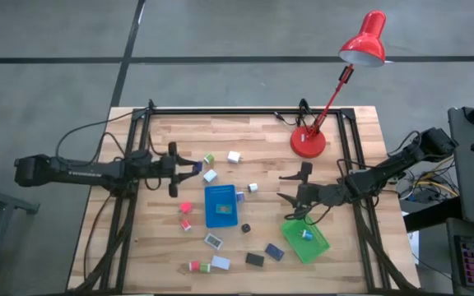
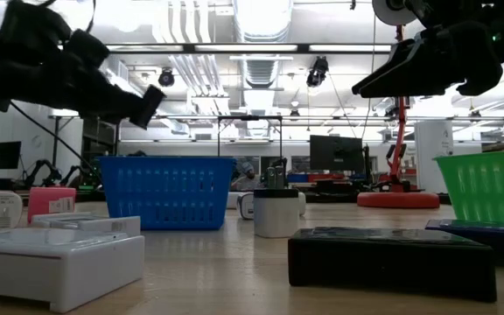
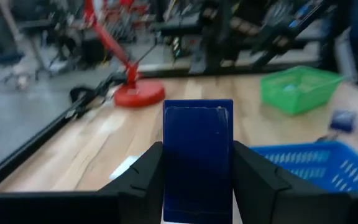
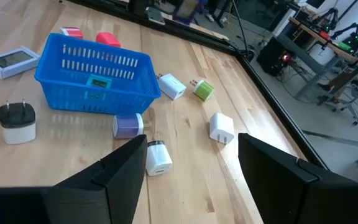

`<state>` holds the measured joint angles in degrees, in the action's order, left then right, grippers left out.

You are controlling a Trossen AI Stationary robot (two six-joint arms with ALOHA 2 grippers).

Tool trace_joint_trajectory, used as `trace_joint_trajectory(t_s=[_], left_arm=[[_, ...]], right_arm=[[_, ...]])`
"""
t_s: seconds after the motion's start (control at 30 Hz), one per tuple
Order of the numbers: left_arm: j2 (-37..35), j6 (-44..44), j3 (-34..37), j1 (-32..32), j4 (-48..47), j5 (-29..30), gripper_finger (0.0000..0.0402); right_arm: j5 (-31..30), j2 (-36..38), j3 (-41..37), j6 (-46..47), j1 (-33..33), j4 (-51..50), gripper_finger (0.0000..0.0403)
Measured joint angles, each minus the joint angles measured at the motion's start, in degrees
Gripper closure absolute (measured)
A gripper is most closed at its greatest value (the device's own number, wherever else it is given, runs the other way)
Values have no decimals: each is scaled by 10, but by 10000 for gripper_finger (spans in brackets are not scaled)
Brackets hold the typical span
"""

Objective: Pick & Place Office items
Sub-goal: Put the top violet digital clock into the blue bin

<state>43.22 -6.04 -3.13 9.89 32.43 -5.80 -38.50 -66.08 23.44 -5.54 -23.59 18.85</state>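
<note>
Left claw (image 1: 194,168), mid-left of the overhead frame, is clamped on a navy box (image 3: 197,158), long axis upright. Blue tray (image 1: 220,205) sits lower right of it, closer than the green tray (image 1: 305,240). Right claw (image 1: 295,187) is spread, empty, above the green tray.

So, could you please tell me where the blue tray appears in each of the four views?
High view: the blue tray sits mid-table, between the two arms.
Low view: left of centre, standing behind the white boxes.
Left wrist view: lower right edge, its blue rim beside the end effector's navy block.
Right wrist view: upper left, with a light blue item inside.
Shared landmark: the green tray appears in the high, low and left wrist views.
</note>
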Motion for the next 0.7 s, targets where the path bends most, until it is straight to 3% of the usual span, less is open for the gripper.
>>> trace_joint_trajectory(t_s=[0.27,0.5,0.7], left_arm=[[0,3,25,0,77,-44,263],[0,7,25,0,78,-47,263],[0,8,25,-2,79,-48,263]], right_arm=[[0,0,-4,-11,0,31,156],[64,0,-70,-96,0,262,161],[79,0,-141,-128,0,398,173]])
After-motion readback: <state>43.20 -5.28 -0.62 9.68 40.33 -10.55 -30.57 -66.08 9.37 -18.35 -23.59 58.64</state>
